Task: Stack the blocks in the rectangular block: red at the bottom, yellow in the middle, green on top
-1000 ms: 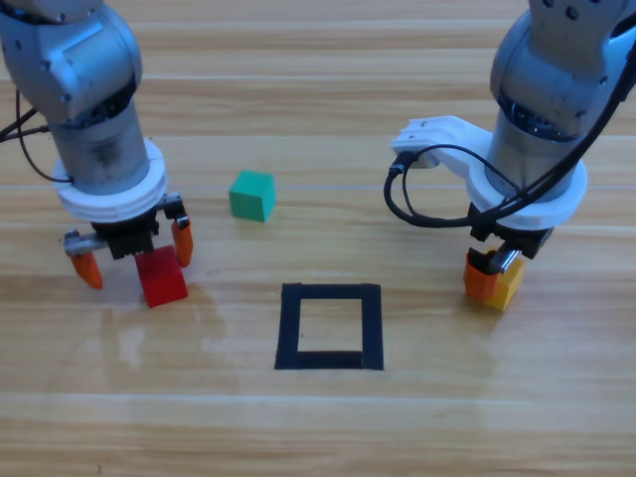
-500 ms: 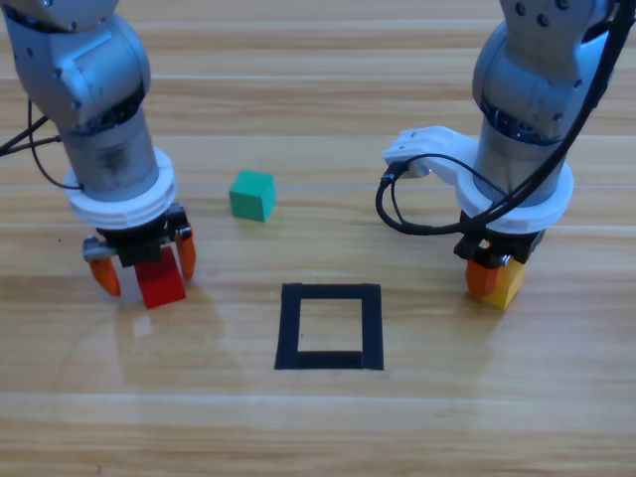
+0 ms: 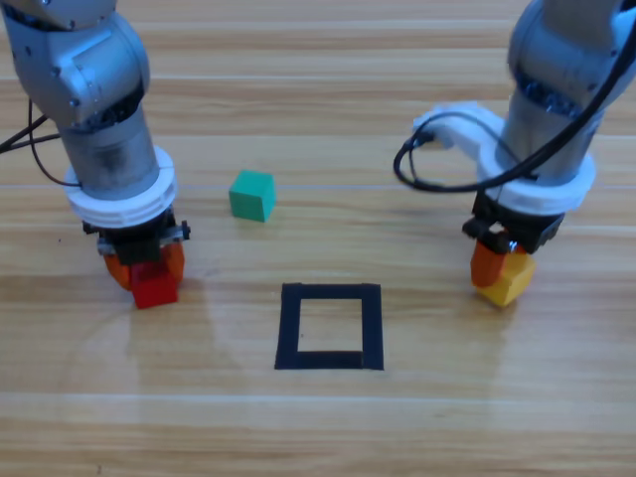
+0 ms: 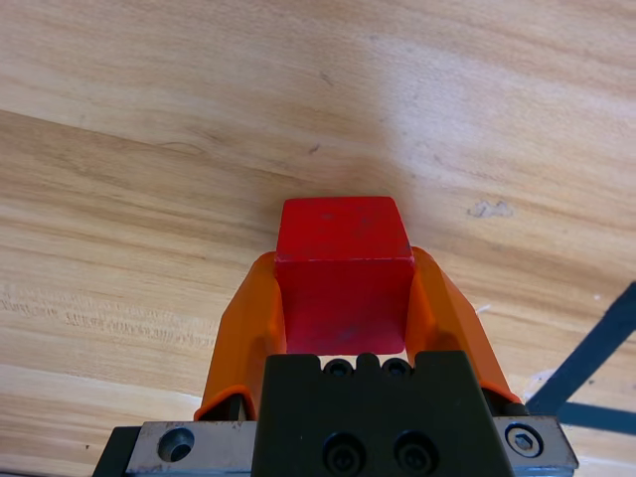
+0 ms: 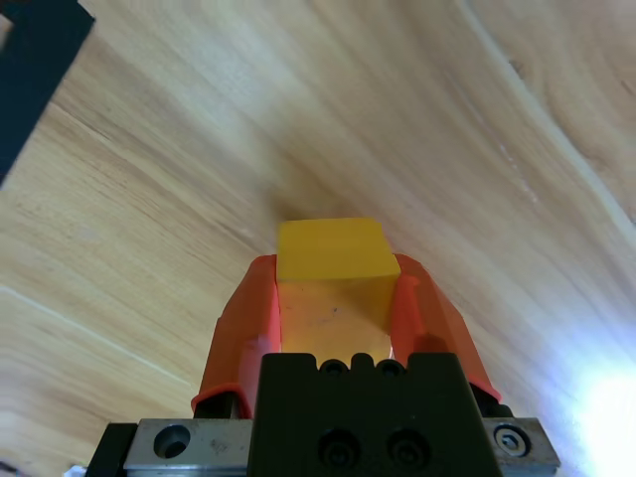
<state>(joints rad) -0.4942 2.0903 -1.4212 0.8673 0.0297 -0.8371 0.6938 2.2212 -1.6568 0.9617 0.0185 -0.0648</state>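
Now the left gripper [image 3: 144, 266] has clamped its jaws on red [image 3: 155, 289], left of the square [image 3: 330, 326]; the right gripper [image 3: 497, 266] grips yellow [image 3: 507, 283]. Green [image 3: 251, 195] waits.

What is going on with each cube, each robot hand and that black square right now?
Left hand: shut on the red cube.
Red cube: gripped, left of the square.
Right hand: shut on the yellow cube.
Yellow cube: gripped, right of the square.
Green cube: loose on the table.
Black tape square: empty.

No readable text, labels, brands or numbers anywhere
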